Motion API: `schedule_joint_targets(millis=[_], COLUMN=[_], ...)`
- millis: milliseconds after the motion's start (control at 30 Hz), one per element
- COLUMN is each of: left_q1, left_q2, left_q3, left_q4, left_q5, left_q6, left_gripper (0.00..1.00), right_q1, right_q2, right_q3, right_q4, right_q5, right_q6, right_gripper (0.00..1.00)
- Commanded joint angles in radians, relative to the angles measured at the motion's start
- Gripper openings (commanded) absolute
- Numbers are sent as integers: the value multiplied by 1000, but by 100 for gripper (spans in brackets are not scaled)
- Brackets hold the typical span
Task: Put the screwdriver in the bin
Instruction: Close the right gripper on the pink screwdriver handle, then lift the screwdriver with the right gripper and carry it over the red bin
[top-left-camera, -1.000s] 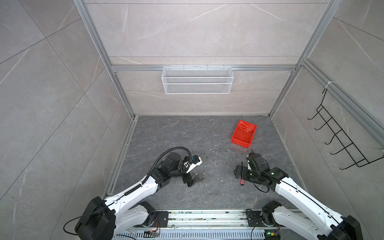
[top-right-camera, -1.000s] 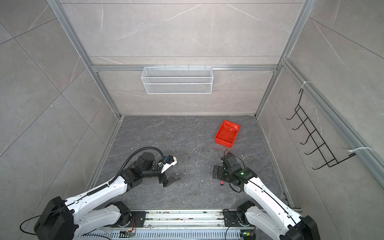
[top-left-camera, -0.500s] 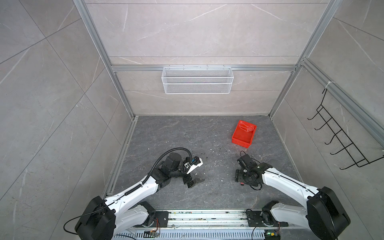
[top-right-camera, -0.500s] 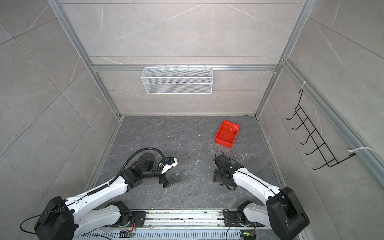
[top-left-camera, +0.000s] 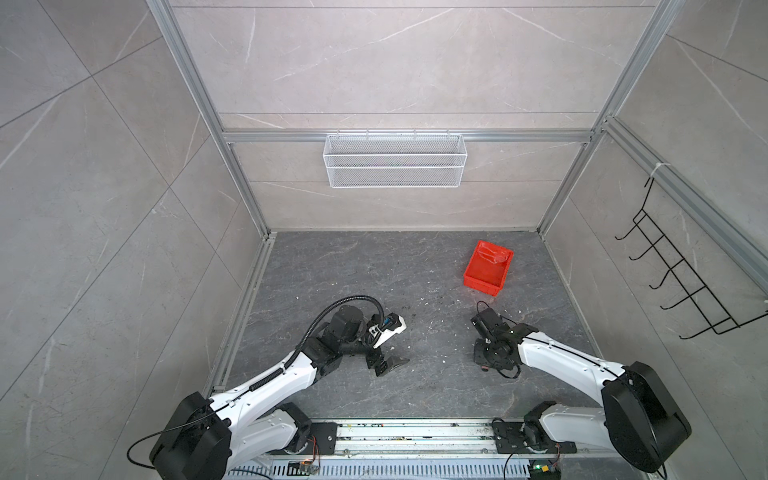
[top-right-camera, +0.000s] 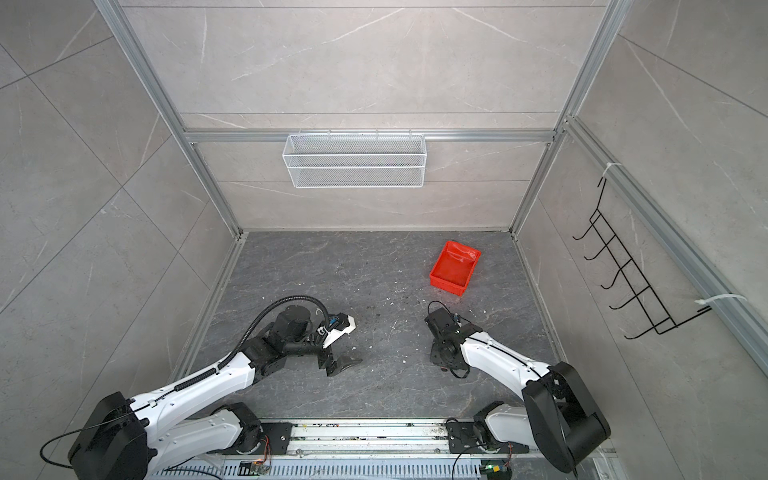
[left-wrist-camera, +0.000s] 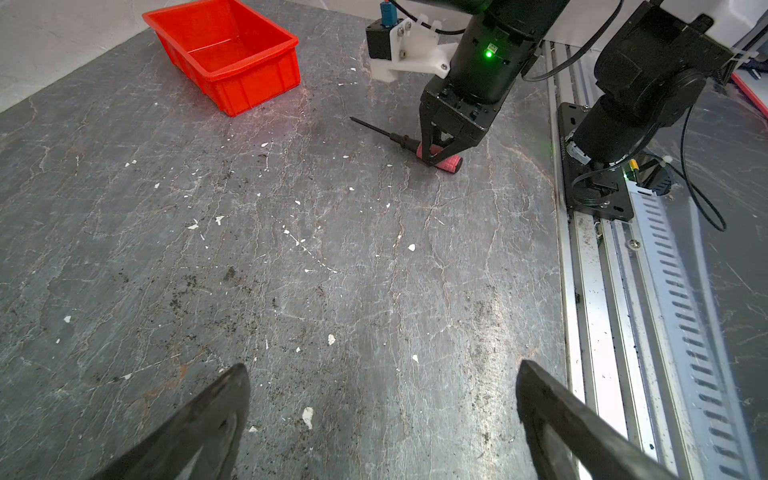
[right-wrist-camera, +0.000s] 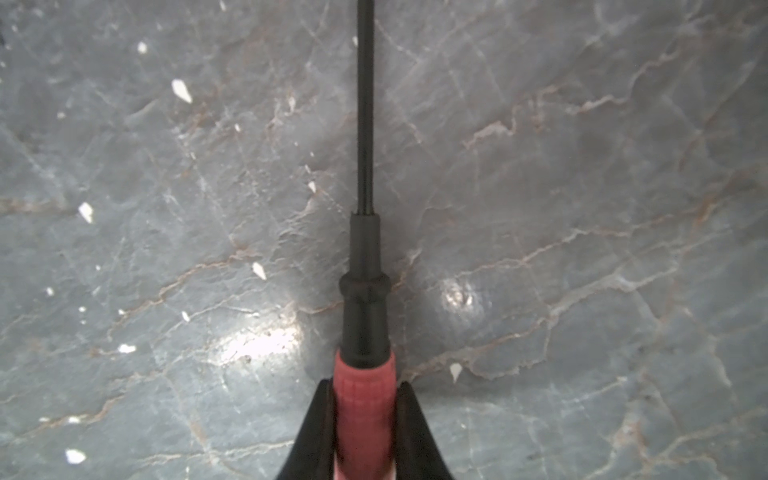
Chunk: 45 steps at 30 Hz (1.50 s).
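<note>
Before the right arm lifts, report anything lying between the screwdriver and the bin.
Nothing visible does. The right gripper is shut on the screwdriver, and the floor from there to the bin holds only small white flecks.

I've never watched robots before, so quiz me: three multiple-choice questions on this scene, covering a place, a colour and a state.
1. Where on the grey table is the red bin? A) far right B) near left C) dead centre
2. The screwdriver has a handle of which colour? A) blue B) red C) yellow
3. The right gripper is: A) hanging open B) holding the bin C) shut on the screwdriver
Answers: 1 A, both top views show it back right. 2 B, red behind a black collar. 3 C, its fingers pinch the handle.
</note>
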Motion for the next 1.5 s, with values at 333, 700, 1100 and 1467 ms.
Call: schedule_joint_targets(millis=[333,700,1100,1467], left_q1=[-7,-6,-7,-6], left_q2=[-14,-6,38,167], left_q3=[9,24,44,88], left_q4=[-5,41,161,377], left_q5=[21,-55,-94,-287], left_q6=[24,-1,-42,-142], left_gripper=[100,100,100,100], right_q1=[4,5,1,-71], right_q2=[-42,-105,-42,117], right_q3=[18,141,289,481], right_q4=[-26,-65,8,83], right_q5=[24,60,72,66], right_q6=[7,-19,-106,-236], right_gripper=[0,0,0,0])
